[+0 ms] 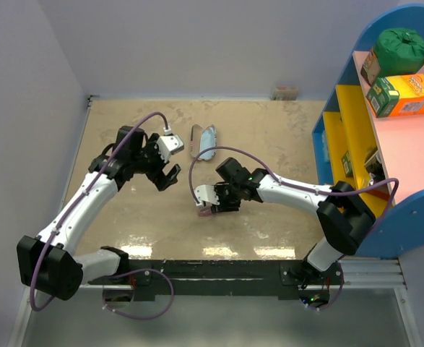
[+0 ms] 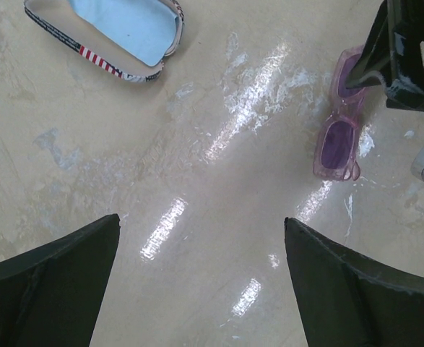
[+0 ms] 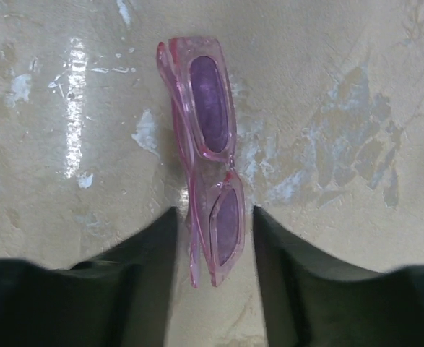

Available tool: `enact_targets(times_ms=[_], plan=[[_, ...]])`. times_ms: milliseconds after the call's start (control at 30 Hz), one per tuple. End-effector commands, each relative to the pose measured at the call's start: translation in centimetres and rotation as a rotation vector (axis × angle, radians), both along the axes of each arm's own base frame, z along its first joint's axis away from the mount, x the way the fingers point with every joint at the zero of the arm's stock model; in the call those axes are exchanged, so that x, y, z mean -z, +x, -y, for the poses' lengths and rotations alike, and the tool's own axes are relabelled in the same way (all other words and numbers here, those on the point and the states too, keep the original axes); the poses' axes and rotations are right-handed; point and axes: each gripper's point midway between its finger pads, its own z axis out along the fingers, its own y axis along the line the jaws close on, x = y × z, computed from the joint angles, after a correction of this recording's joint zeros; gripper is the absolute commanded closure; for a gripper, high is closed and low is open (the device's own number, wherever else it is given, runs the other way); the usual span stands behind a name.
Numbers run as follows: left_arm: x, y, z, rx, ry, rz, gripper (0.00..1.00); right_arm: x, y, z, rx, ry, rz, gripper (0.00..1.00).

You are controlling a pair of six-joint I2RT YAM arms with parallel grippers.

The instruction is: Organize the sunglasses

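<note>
**Sunglasses:** the small chunky-framed sunglasses (image 3: 210, 123), translucent pink-purple with purple lenses, are lying flat on the glossy beige surface (image 1: 269, 137). The lenses are facing up and the arms are lying folded against the frame. They are sitting on the near side of the open oblong flag-print case (image 1: 199, 142), toward the arm bases and apart from it, with a strip of bare surface showing between the two.

**Right claw** (image 3: 215, 217): it is standing about half open, straddling one lens end of the sunglasses. Its dark fingers (image 3: 136, 282) are sitting either side of the frame, a thin sliver of surface showing on each side. It is gripping nothing.

**Left claw** (image 1: 170, 173): it is hanging with jaws spread fully wide and is holding nothing. It is sitting left of the case and slightly nearer the bases. In the left wrist view, open glossy surface is showing between its fingers (image 2: 53, 289), and the case rim is lying away from them.

**Case contents:** a light blue square cloth (image 2: 132, 25) is lying inside the case, within the striped rim.

**Edges:**
- The back edge of the surface, where it meets the pale wall, is running just beyond the case.
- The left edge is lying well to the left of the case, past the left claw.
- The blue, yellow and pink shelf unit (image 1: 352, 101) is bounding the surface well to the right of the case, with a wide stretch of bare surface between them.
</note>
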Motion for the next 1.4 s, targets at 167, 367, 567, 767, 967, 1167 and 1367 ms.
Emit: enact_targets(times_ms=[167, 367, 567, 767, 967, 1167, 1367], plan=[[0.0, -0.4, -1.0, -0.033, 0.005, 0.068, 0.0, -0.2, 1.0, -0.3, 0.029, 0.003, 0.043, 0.78], [0.9, -0.2, -1.9, -0.07, 0.0, 0.06, 0.0, 0.2, 0.6, -0.1, 0.013, -0.013, 0.029, 0.64], [1.8, 0.1, -2.4, -0.102, -0.018, 0.048, 0.0, 0.3, 0.7, 0.2, 0.018, -0.024, 0.036, 0.69], [2.1, -0.2, -2.6, -0.107, -0.038, 0.048, 0.0, 0.8, 1.3, 0.3, 0.045, -0.042, 0.048, 0.84], [2.7, -0.3, -2.7, -0.106, -0.044, 0.037, 0.0, 0.5, 1.5, 0.2, 0.05, -0.041, 0.052, 0.96], [2.6, -0.4, -2.8, -0.109, -0.058, 0.029, 0.0, -0.5, 2.4, 0.0, 0.078, -0.029, 0.092, 1.0], [3.1, -0.5, -3.3, -0.124, -0.07, 0.018, 0.0, -3.2, 3.8, 0.1, 0.065, -0.016, 0.19, 1.0]])
